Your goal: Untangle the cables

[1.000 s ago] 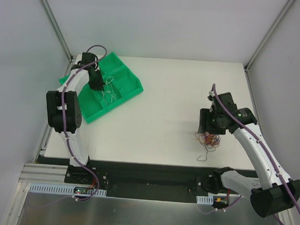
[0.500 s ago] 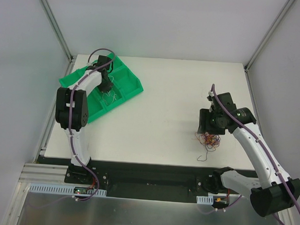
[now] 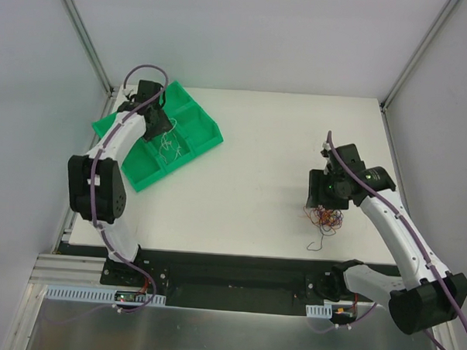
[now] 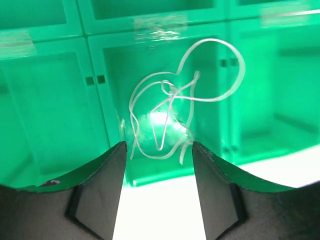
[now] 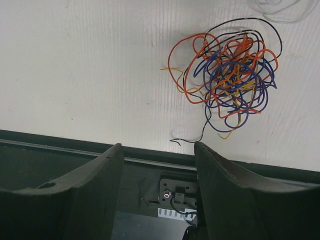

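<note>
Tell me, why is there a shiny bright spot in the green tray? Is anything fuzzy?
Left wrist view: light glares off the floor of the green tray behind the white wire, and the left gripper's fingers look slightly soft. Right wrist view: even light, the coloured wire tangle sharp on the table. Top view: evenly lit, but the wires look tiny.

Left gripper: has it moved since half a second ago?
Yes: the left gripper drew back slightly from the white cable toward the green tray's far-left edge.
</note>
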`<action>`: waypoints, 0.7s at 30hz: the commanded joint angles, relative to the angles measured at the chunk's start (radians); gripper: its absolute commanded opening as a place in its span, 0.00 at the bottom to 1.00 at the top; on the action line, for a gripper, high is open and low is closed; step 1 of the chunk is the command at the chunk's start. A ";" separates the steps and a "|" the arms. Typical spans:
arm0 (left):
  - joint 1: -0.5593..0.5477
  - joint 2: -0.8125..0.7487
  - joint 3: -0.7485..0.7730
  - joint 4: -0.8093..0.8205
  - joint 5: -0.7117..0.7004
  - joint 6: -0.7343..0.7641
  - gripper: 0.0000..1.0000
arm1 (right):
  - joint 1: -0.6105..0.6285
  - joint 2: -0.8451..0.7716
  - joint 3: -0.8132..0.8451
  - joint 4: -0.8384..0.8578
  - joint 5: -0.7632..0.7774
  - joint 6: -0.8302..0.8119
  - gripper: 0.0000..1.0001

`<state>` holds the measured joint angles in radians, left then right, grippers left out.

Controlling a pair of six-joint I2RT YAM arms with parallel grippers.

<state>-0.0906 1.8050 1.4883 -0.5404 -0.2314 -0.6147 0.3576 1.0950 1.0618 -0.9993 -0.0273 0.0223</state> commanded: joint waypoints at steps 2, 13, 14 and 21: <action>0.002 -0.185 -0.020 -0.006 0.140 0.030 0.59 | -0.005 0.003 0.034 0.040 -0.016 0.018 0.61; -0.148 -0.403 -0.187 -0.001 0.547 0.191 0.68 | -0.046 0.117 0.000 0.125 -0.022 0.149 0.61; -0.176 -0.429 -0.222 -0.001 0.550 0.191 0.68 | -0.060 0.132 0.018 0.120 -0.031 0.151 0.61; -0.307 -0.607 -0.413 0.000 0.595 0.208 0.68 | -0.158 0.213 0.017 0.105 -0.095 0.182 0.56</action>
<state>-0.3683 1.3048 1.1439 -0.5388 0.3183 -0.4480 0.2379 1.2762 1.0550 -0.8925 -0.0719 0.1665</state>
